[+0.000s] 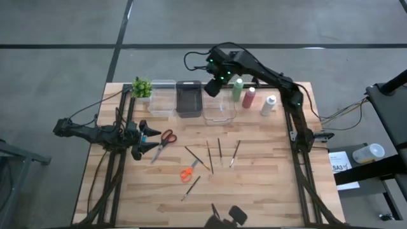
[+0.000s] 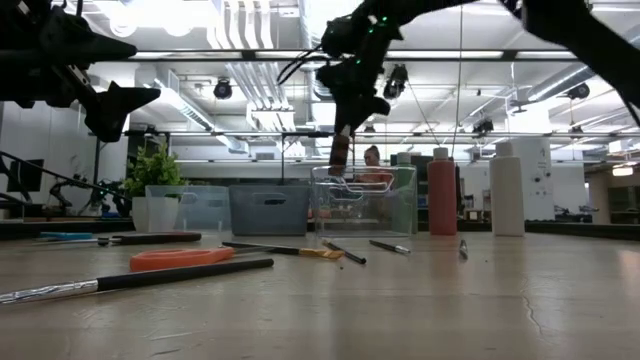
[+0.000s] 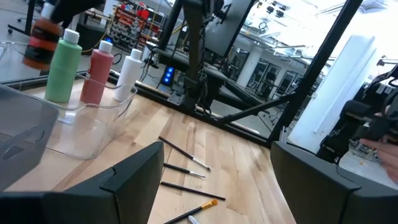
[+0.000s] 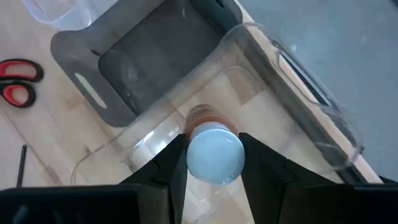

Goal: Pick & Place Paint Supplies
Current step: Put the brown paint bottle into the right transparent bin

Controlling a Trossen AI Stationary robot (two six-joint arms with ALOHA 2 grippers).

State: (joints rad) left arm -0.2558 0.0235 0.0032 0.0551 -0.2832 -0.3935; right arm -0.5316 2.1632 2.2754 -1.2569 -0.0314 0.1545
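Observation:
My right gripper [image 1: 213, 86] is at the table's far side, over the larger clear bin [image 1: 220, 109], shut on a tiny brown bottle [image 2: 340, 155] with a pale cap. Green [image 1: 237, 89], dark red [image 1: 248, 97] and white [image 1: 268, 105] bottles stand upright on the table to the right of that bin. Red-handled scissors [image 1: 164, 141], thin brushes [image 1: 210, 156] and an orange tool [image 1: 186, 173] lie flat mid-table. My left gripper [image 1: 149, 137] is open and holds nothing, hovering near the table's left edge beside the scissors. My right gripper pinches the tiny brown bottle between its two fingers [image 4: 168, 168] at the capped top end [image 4: 214, 155]. The fingers come from above, pointing down. The bottle hangs upright below them, its brown body [image 4: 202, 115] over the clear bin's opening and its lower end near the rim.
A dark bin [image 1: 189, 98] and a smaller clear bin [image 1: 163, 95] stand left of the larger clear one, with a potted plant [image 1: 142, 88] at the far left corner. A blue tool [image 2: 60, 236] lies near the scissors. Bare wood shows along the table's right and near sides.

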